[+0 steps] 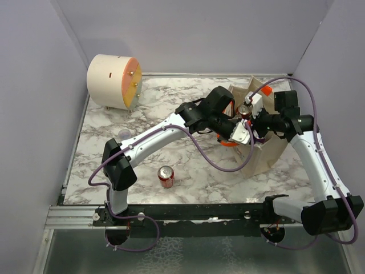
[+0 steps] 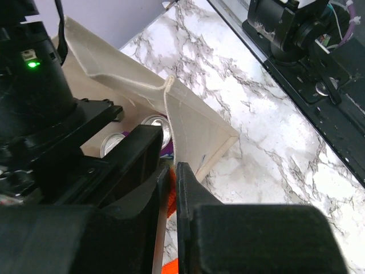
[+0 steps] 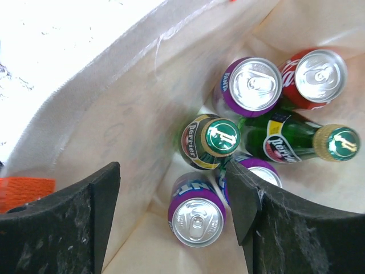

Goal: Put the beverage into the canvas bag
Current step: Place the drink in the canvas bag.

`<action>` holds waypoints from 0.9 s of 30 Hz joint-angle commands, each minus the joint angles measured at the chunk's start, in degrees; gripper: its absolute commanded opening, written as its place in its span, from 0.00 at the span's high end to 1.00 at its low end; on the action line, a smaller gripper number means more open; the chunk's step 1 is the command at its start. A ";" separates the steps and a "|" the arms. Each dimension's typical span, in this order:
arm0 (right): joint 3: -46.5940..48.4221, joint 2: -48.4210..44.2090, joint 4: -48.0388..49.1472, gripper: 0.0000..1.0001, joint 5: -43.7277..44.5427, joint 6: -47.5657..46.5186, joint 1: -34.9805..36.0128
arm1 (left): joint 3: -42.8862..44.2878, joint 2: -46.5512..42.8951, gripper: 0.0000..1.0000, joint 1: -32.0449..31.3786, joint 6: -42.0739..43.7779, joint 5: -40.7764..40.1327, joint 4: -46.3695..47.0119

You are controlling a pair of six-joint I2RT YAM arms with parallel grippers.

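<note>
Right pincer [image 3: 171,177] gapes empty over the canvas bag [image 3: 114,114]; if the left pincer [image 2: 171,169] loses its narrow rim pinch, the bag may slump.

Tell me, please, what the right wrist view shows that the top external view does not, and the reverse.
Only the right wrist view clearly shows the bag's contents: two green bottles, three purple cans and a bagged red can. Only the top external view shows the loose red can standing on the marble table and the cream drum at the back. Both show the canvas bag and its orange handle.
</note>
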 commanded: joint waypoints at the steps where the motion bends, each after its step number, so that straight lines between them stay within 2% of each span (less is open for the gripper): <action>1: 4.45 0.13 -1.00 0.26 -0.53 2.31 0.06 | 2.05 -5.69 0.83 -1.05 -0.69 5.43 3.87; 8: 6.88 -1.83 -0.86 0.26 -0.02 3.17 0.07 | 3.25 -6.38 0.62 -1.05 -3.39 3.66 4.73; 13: 8.53 -2.72 0.85 0.26 2.02 4.64 0.07 | 3.31 -8.13 0.52 -1.05 -4.00 -0.45 3.85; 21: 13.57 -1.24 4.81 0.26 3.72 8.62 0.07 | -3.81 -15.94 0.48 2.43 -3.76 -5.81 2.30; 27: 16.64 -0.77 5.97 0.25 -4.70 8.36 0.29 | -13.65 -22.45 0.46 9.87 -8.56 -9.32 4.32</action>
